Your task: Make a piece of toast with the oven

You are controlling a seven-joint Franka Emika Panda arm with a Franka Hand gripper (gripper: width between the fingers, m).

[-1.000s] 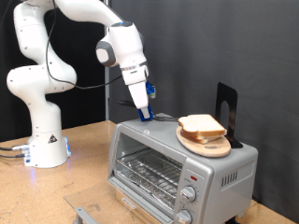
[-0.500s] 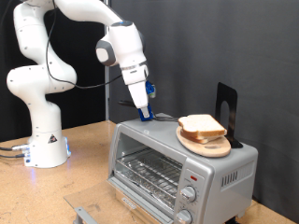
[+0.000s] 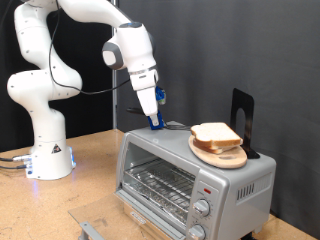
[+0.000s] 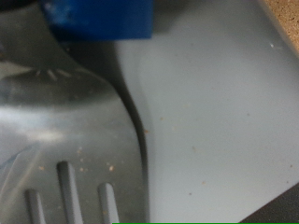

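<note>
The silver toaster oven (image 3: 235,180) stands on the wooden table, and its wire rack (image 3: 160,185) shows in the front opening. Two stacked slices of bread (image 3: 214,133), pale and square, lie on a round wooden plate (image 3: 222,157) on the oven's top. My gripper (image 3: 156,122), with blue fingertips, points down at the oven top's far left corner in the exterior view. It is around the middle of a dark utensil (image 3: 176,125) lying there. The wrist view shows a blue finger (image 4: 98,19) just over a slotted metal spatula blade (image 4: 65,121) on the grey oven top (image 4: 224,121).
A black upright stand (image 3: 243,112) rises behind the plate. Two round knobs (image 3: 203,208) and a red mark (image 3: 207,187) sit on the oven's front right. The robot base (image 3: 48,150) stands at the exterior view's left. A grey flat part (image 3: 88,227) lies at the exterior view's bottom.
</note>
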